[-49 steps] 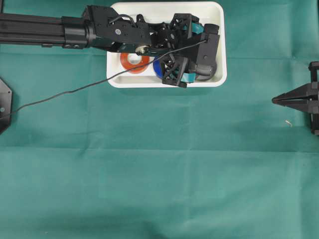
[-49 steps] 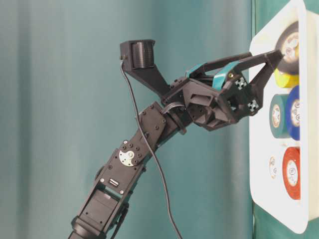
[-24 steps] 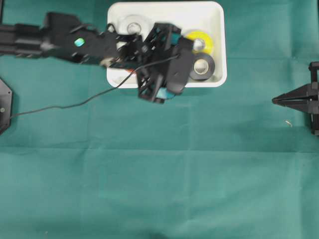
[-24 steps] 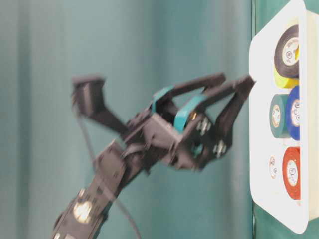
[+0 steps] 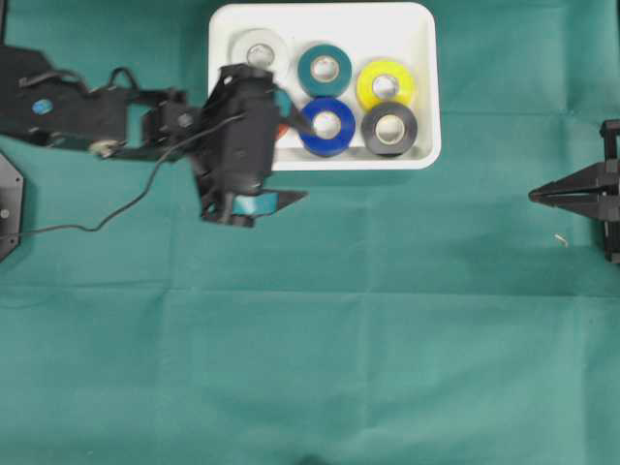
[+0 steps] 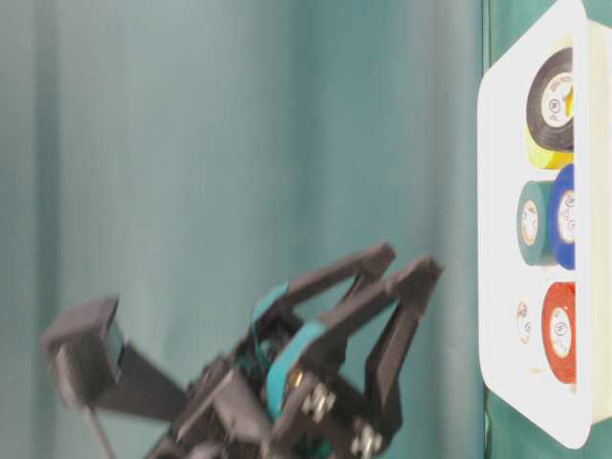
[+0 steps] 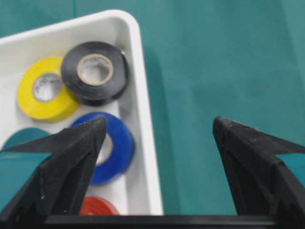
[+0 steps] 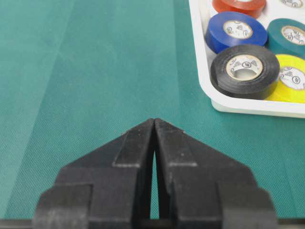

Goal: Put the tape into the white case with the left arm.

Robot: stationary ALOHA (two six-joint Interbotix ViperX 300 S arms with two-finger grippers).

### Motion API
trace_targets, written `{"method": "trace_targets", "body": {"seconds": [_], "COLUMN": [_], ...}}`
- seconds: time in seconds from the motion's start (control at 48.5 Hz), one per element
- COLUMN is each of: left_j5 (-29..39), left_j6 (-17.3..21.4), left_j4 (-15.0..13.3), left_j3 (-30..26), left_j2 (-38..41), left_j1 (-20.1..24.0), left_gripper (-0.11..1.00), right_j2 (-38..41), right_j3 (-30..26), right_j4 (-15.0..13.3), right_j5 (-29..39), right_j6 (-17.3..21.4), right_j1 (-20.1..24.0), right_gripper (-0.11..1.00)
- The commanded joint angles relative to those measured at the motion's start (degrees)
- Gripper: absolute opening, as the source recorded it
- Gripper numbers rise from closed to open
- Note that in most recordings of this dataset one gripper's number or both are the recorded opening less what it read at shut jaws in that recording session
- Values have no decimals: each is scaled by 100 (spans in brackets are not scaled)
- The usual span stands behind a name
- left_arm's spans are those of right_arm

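The white case (image 5: 418,85) holds several tape rolls lying flat. The black tape (image 5: 389,129) is in its near right corner, beside the blue roll (image 5: 326,126) and in front of the yellow one (image 5: 386,85). My left gripper (image 5: 298,153) hovers open and empty over the case's near left rim (image 7: 143,119). In the left wrist view one fingertip (image 7: 97,125) overlaps the blue roll (image 7: 119,145) and the other is above cloth. My right gripper (image 5: 535,196) is shut and empty, at the right edge, well away from the case.
Teal (image 5: 325,66), white (image 5: 260,48) and partly hidden red (image 5: 282,131) rolls also lie in the case. A black cable (image 5: 126,203) trails from the left arm across the green cloth. A small pale scrap (image 5: 561,238) lies near the right gripper.
The left arm has drawn back to the left and out of the case, jaws still wide, leaving the black tape lying in the case. The right gripper has not moved.
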Motion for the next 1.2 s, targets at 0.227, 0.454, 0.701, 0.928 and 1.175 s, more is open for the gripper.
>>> {"method": "trace_targets", "body": {"seconds": [0.227, 0.454, 0.701, 0.928, 1.175], "left_j5": [-879, -1002, -1125, -1362, -1354], "left_j6": [-475, -571, -580, -580, -580], "left_j4": [-18, -18, -18, -18, -18], "left_j3": [967, 1380, 1714, 1907, 1925], "left_j2": [-1081, -1477, -1863, -1942, -1960], "left_j1": [-149, -202, -211, -211, -211], "left_gripper": [94, 93, 93, 93, 93], "right_j2": [26, 26, 26, 18, 18], "right_j3": [-62, -62, -62, -70, -62], "right_j4": [0, 0, 0, -9, 0], "right_j5": [-62, -53, -62, -62, -53], "right_j6": [0, -9, -9, -9, -9], "right_j1": [-9, -9, -9, -9, -9], "right_gripper": [-9, -9, -9, -9, -9]}}
